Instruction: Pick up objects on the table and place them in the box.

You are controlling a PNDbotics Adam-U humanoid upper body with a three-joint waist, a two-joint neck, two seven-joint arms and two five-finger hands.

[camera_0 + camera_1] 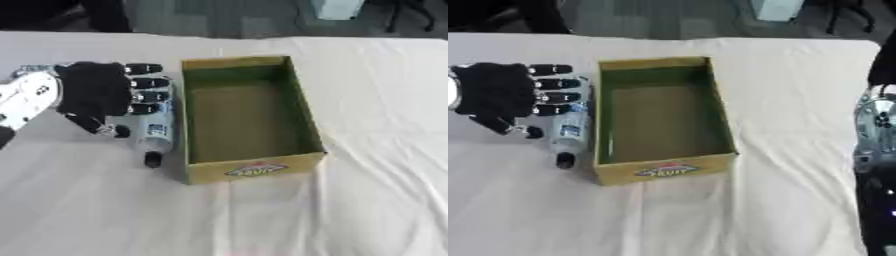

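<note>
Cloth (114,215): white, wrinkled, covers the whole table, fills the near part of both views with folds running toward the lower edge.
Box (254,170): open cardboard, yellowish outside, green on the inner walls, brown floor; long axis runs away from the camera; printed label on the near end wall.
Box contents: only the bare floor and walls visible.
Bottle (157,131): lies on its side on the cloth, just beside the left wall of the box and parallel to it; dark cap points toward the camera; pale body with a blue-and-white label.
Left hand (92,90): black, comes in from the left edge on a silver wrist, palm side down over the far part of the bottle.
Left fingers (144,82): straight, spread slightly, tips reaching toward the left wall of the box; released, curled round nothing; thumb points down toward the near side, next to the bottle; contact with the bottle hard to judge.
Right hand: cannot tell; only dark and silver arm parts at the right edge of the right eye view.
Room: grey floor beyond the far table edge, dark shapes at the upper left, a pale object at the top.
</note>
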